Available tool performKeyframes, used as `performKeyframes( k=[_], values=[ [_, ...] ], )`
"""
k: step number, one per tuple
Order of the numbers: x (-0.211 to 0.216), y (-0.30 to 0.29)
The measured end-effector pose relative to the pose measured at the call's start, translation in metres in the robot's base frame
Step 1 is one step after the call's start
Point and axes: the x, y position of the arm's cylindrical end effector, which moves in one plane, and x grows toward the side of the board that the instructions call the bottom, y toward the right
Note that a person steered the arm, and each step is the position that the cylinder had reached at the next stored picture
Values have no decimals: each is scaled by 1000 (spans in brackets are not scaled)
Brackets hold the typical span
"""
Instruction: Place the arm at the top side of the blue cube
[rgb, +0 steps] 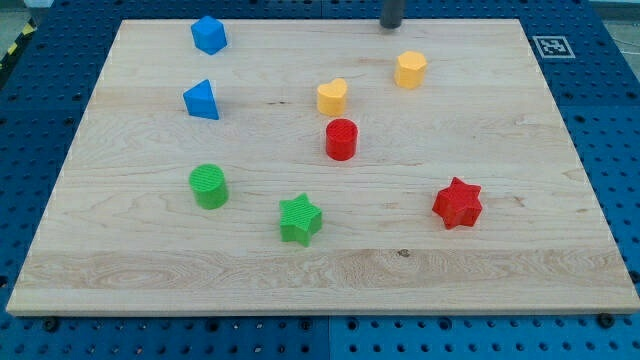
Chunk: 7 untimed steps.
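Observation:
The blue cube (209, 35) sits near the view's top left of the wooden board (500, 270). A second blue block, a wedge-like triangle (202, 100), lies below it. My tip (391, 26) is at the view's top edge, right of centre, far to the right of the blue cube and roughly level with it. The tip touches no block; the nearest one is the yellow hexagon-like block (410, 70) just below it.
A yellow heart-like block (332, 97) and a red cylinder (341, 139) sit near the middle. A green cylinder (209, 186), a green star (300, 219) and a red star (458, 203) lie lower down. A fiducial tag (551, 46) is at the top right.

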Motion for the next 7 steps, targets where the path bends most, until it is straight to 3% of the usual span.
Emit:
performKeyframes(
  k=[4, 7],
  values=[
    [0, -160],
    [0, -191]
  ],
)
